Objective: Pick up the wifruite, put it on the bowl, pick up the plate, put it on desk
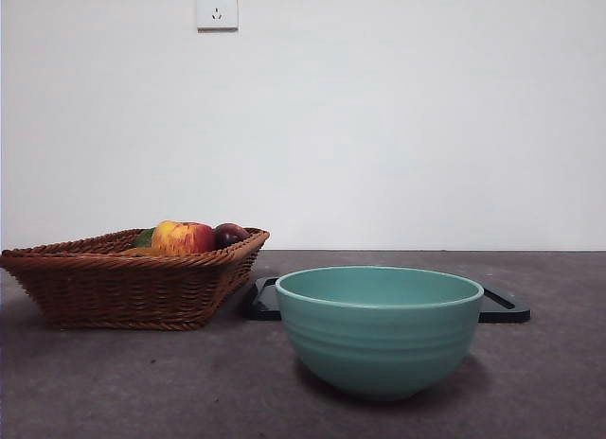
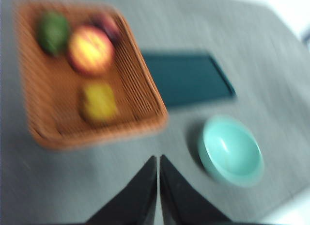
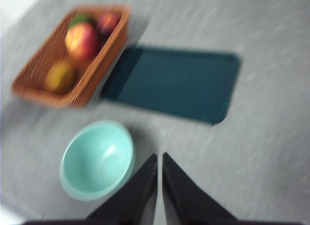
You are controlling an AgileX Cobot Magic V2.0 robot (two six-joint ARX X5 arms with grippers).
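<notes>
Front view shows the teal bowl (image 1: 380, 327) empty on the grey counter (image 1: 142, 382), a dark tray (image 1: 502, 307) behind it, the wicker basket (image 1: 123, 288) of fruit beside. Left claw (image 2: 158, 159) and right claw (image 3: 160, 157) hang high, each pressed together; wifruite indistinguishable in blur.

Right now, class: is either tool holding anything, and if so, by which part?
Nothing is held. The left tool and the right tool are both shut on nothing, high above the desk; the fruit lies in the basket.
</notes>
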